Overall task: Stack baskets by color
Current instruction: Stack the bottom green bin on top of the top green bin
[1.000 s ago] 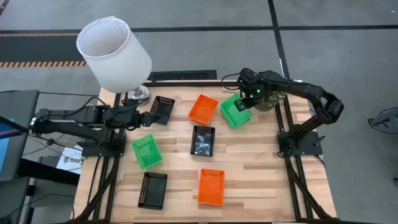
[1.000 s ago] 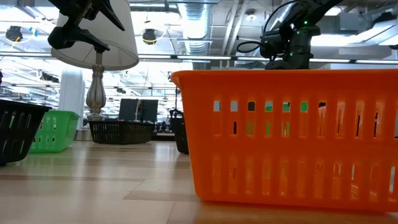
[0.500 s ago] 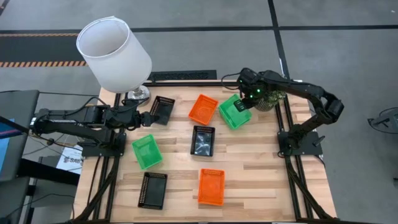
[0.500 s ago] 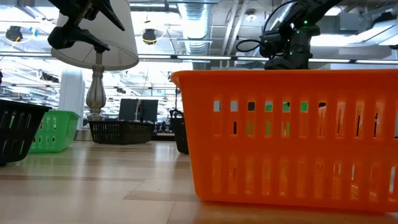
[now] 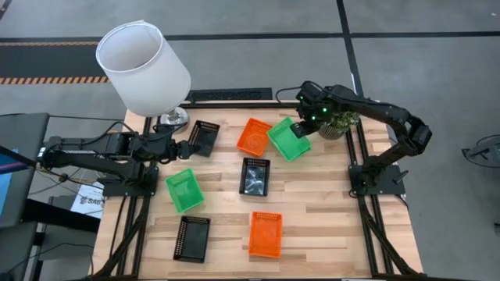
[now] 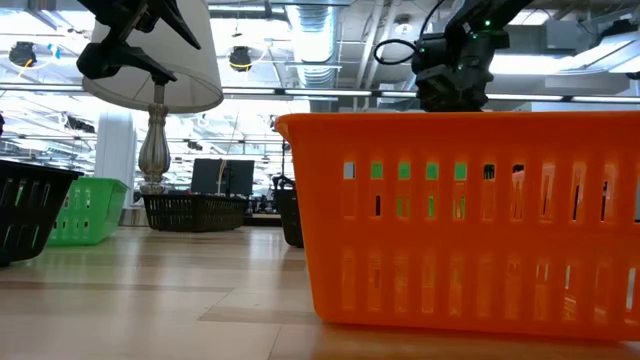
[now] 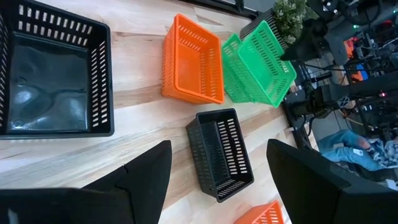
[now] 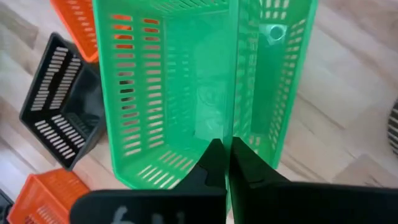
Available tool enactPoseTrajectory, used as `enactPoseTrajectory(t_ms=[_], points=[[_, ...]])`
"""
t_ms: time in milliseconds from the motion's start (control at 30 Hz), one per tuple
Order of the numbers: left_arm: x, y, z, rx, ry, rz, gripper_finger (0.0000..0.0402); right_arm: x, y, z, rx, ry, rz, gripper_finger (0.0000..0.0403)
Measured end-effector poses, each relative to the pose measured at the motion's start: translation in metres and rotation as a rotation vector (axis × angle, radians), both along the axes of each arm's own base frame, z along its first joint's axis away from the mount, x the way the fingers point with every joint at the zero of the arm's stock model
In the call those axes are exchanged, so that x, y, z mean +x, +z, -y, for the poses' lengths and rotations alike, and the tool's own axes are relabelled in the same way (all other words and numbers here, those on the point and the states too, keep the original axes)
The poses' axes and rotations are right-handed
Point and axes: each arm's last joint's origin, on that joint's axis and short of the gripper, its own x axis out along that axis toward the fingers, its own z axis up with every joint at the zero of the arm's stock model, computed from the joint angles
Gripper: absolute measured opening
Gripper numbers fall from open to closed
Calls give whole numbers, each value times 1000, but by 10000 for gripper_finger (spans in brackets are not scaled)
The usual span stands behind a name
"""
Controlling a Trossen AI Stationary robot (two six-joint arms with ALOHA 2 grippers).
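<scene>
We see a light wooden slatted table [image 5: 328, 211] on a grey concrete floor [image 5: 258, 62] with hazard striping [image 5: 47, 79]. A white lampshade [image 5: 143, 69] stands at one corner. Ceiling ducts [image 6: 310, 40] run overhead.

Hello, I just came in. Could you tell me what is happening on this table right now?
The robot is sorting baskets by color. Its right gripper is shut on the wall of a green basket at the far side of the table, holding it tilted, partly over another green basket and beside an orange basket. The left gripper is open next to a black basket. Another green basket, two black and one orange lie separately on the table.
</scene>
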Motion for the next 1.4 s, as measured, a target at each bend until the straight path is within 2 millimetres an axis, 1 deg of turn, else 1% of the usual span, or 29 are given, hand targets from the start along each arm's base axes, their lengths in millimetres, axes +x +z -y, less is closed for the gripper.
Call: enactPoseTrajectory(t_ms=[133, 333, 567, 733, 867, 1200, 1267, 1400], points=[[0, 0, 0, 0, 0, 0, 251, -3, -1, 4, -3, -16, 0, 9], [0, 0, 0, 0, 0, 0, 251, -10, -9, 12, 17, -52, 11, 9], [0, 0, 0, 1, 1, 0, 251, -12, -23, 10, 52, -27, 18, 15], [0, 0, 0, 1, 2, 0, 251, -12, -26, 10, 50, -12, 28, 24], [0, 0, 0, 1, 2, 0, 251, -12, -25, 10, 46, -12, 30, 46], [0, 0, 0, 2, 4, 0, 251, -12, -25, 13, 32, -20, 38, 140], [0, 0, 0, 2, 4, 0, 251, -11, -21, 13, 28, -20, 43, 152], [0, 0, 0, 2, 4, 0, 251, -8, -1, 16, -26, -27, 37, 161]])
